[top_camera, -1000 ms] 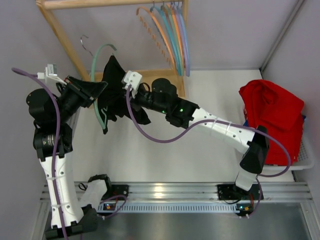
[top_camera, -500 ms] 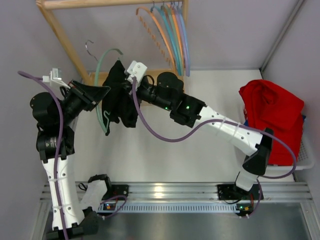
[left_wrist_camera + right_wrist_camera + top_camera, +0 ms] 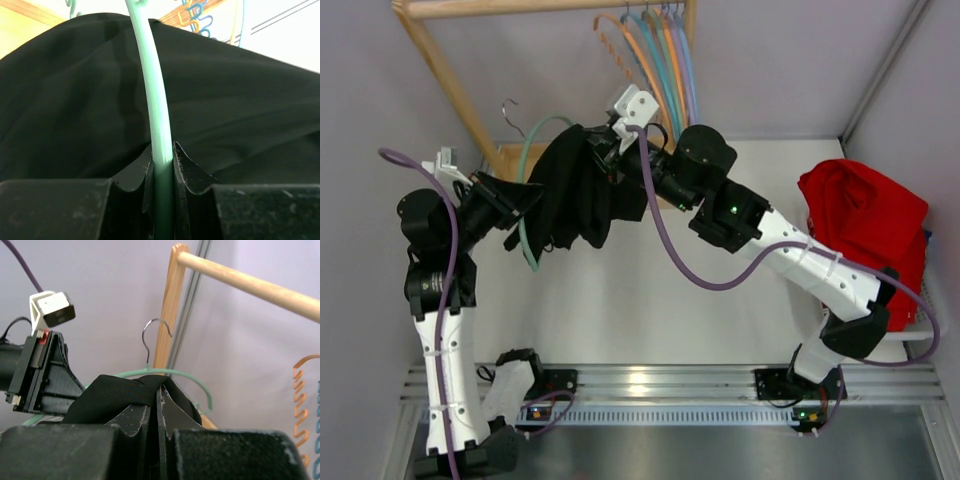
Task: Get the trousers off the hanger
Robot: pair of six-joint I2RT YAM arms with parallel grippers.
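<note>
The black trousers (image 3: 582, 190) hang in mid-air, draped over the mint-green hanger (image 3: 527, 180), whose grey hook (image 3: 510, 108) points up and left. My left gripper (image 3: 532, 193) is shut on the hanger's arm; in the left wrist view the green bar (image 3: 159, 125) runs up between the jaws, with the trousers (image 3: 240, 100) behind it. My right gripper (image 3: 612, 150) is shut on the trousers' upper edge. In the right wrist view the black cloth (image 3: 117, 392) is pinched between the fingers, with the hanger (image 3: 187, 376) arching behind.
A wooden rack (image 3: 445, 70) stands at the back left, with several coloured hangers (image 3: 655, 70) on its rail. A bright red garment (image 3: 865, 225) lies in a white basket (image 3: 932, 310) at the right. The left arm's camera (image 3: 52, 307) shows close in the right wrist view.
My right gripper has moved up and to the right with the trousers, drawing the cloth away from the hanger. The left gripper and hanger have shifted slightly right.
</note>
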